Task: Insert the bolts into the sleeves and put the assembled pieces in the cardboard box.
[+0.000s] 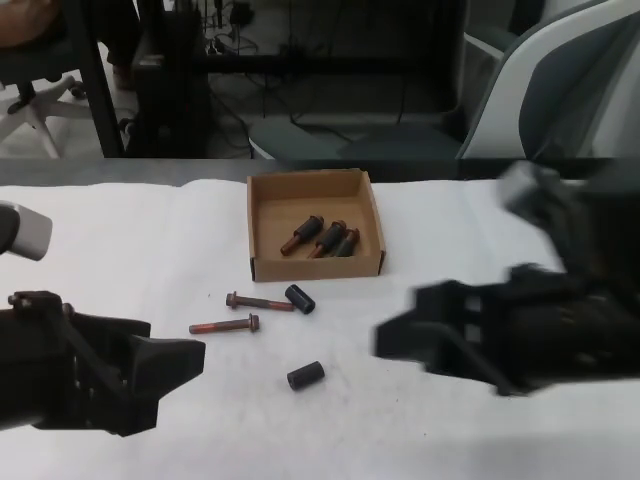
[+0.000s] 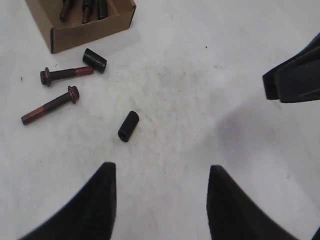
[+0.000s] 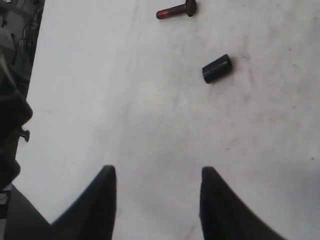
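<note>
The cardboard box (image 1: 316, 267) holds three assembled pieces (image 1: 328, 238). In front of it lie two copper-tinted bolts (image 1: 257, 301) (image 1: 226, 325) and two black sleeves (image 1: 299, 298) (image 1: 305, 375). My left gripper (image 1: 190, 358) hovers high at the near left and is open. Its view has the nearer sleeve (image 2: 128, 126) just ahead of the fingers (image 2: 97, 200), and both bolts (image 2: 65, 74) (image 2: 50, 105), the other sleeve (image 2: 94, 60) and the box (image 2: 90, 32) beyond. My right gripper (image 1: 388, 336) is open at the near right, facing the sleeve (image 3: 216, 68) and a bolt (image 3: 176, 10).
A white cloth (image 1: 480, 430) covers the bench. The right gripper's fingers (image 2: 295, 80) show at the edge of the left wrist view. Part of the left arm (image 3: 12, 125) shows in the right wrist view. Chairs and desk legs stand behind the bench.
</note>
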